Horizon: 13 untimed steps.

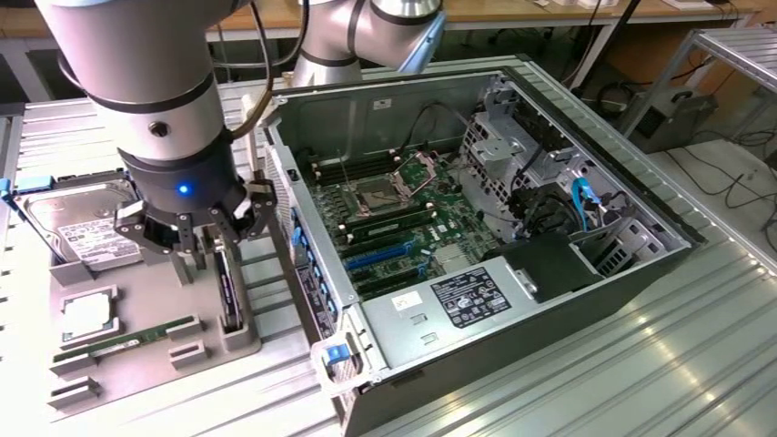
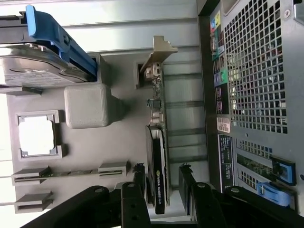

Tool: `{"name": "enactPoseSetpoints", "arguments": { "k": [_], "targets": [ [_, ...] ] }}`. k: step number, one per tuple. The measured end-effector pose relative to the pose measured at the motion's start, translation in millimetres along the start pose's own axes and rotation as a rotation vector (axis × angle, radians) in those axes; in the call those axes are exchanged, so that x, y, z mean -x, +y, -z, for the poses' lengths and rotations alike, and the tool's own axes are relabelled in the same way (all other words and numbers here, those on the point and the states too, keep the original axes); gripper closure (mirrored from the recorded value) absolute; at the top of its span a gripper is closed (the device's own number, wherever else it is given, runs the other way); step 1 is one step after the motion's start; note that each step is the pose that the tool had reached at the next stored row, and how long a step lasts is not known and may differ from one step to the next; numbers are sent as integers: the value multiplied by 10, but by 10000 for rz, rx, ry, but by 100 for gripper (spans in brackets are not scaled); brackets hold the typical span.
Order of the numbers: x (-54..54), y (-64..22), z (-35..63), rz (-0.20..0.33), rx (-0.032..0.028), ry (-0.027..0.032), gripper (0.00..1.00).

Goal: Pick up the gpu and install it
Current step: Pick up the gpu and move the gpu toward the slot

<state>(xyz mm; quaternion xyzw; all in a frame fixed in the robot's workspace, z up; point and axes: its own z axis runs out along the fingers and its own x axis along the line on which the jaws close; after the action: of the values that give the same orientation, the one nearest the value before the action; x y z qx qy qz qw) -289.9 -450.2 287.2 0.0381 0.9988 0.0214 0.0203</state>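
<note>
Gripper (image 2: 161, 172) spread apart over the gpu (image 2: 156, 142) (on edge in the tray (image 2: 85, 156)); its long axis runs between the fingers (image 2: 139, 178); neither visibly touches.

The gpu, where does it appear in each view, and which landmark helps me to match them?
Exterior view: gpu stands on edge in the grey tray, at the exterior view's left, under the claw.
Wrist view: gpu between the claw's fingers.
Shared landmark: the hard drive in the same tray.
</note>
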Motion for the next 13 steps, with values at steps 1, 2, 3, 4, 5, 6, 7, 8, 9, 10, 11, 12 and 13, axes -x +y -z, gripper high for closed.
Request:
{"name": "enactPoseSetpoints", "arguments": {
  "k": [1,2,3,4,5,6,7,8,9,10,11,12,13],
  "targets": [
    [-1,1,-24,0,1,-1,58],
    [-2,2,-40,0,1,-2,58],
    [-3,4,-62,0,0,-1,58],
    [-4,6,-79,-1,1,0,58],
    [-5,10,-97,-1,4,0,58],
    [-6,13,-112,0,10,1,58],
    [-7,20,-142,-1,21,1,58],
    [-8,27,-167,-2,33,2,58],
    [-9,32,-184,-2,44,3,58],
    [-10,37,-202,-2,53,3,58],
    [-11,41,-220,-2,60,4,58],
    [-12,45,-238,-2,63,4,58],
    [-14,49,-257,-3,68,5,58]
  ]
}}
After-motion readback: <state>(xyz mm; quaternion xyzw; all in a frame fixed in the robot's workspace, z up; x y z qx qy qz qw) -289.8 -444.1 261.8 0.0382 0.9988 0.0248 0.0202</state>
